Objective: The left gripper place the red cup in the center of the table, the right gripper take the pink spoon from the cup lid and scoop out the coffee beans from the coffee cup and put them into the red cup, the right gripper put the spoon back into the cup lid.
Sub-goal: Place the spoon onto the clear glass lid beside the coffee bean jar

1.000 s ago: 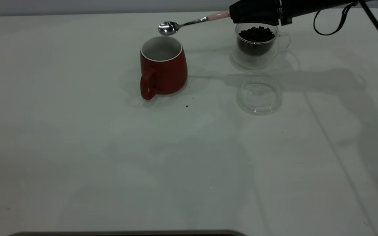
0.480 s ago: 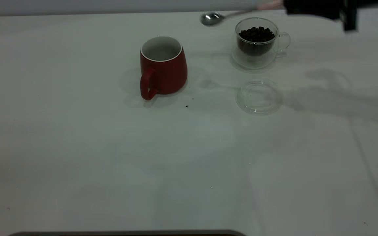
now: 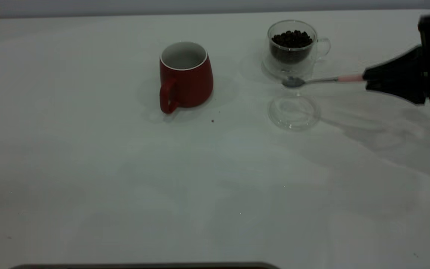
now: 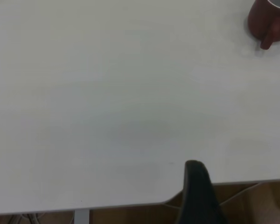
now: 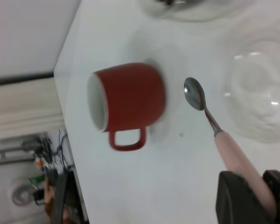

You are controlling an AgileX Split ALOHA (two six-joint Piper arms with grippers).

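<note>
Right gripper clamped on the pink spoon handle, spoon bowl hanging between coffee cup and cup lid, looks empty. Red cup upright mid-bench. Left gripper parked at bench edge, fingers' state unclear.

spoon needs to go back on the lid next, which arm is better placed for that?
Right. The right gripper is shut on the pink spoon, whose bowl hangs between the coffee cup and the cup lid. The left gripper sits back at the table edge, holding nothing.
</note>
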